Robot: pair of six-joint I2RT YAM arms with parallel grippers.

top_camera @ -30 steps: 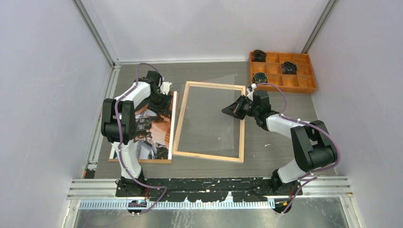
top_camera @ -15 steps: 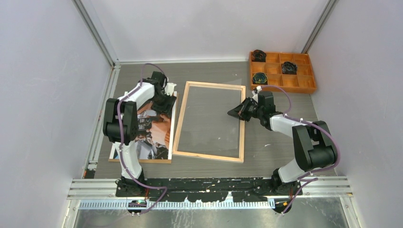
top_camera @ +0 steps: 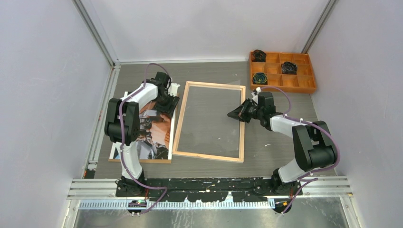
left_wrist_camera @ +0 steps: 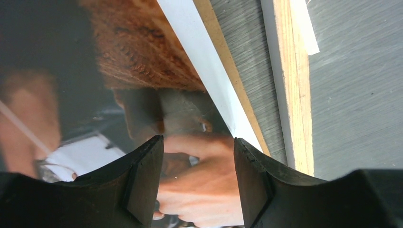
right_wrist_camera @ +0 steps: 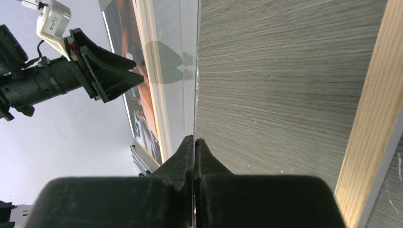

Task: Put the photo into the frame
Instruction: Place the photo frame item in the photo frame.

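- Left jaws half open and empty, hovering over the photo (left_wrist_camera: 71, 71) at its far right corner.
- Right jaws pinched shut on the clear sheet (top_camera: 209, 123) edge, inside the frame (top_camera: 178, 126).
- Best to lay the sheet flat, then lift the photo by its white border, not the board (left_wrist_camera: 228, 66) beneath.
- Photo: dark, orange-brown, picture-up, just left of the frame on the worktop (top_camera: 214, 71).

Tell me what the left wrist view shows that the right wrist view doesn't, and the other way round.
Left wrist only: the left gripper seen open over the photo, with nothing between its fingers, and the brown edge of the backing board under the photo. Right wrist only: the right gripper shut on the edge of the clear sheet. Both: a wooden rail of the frame, the photo, the left gripper and the grey table.
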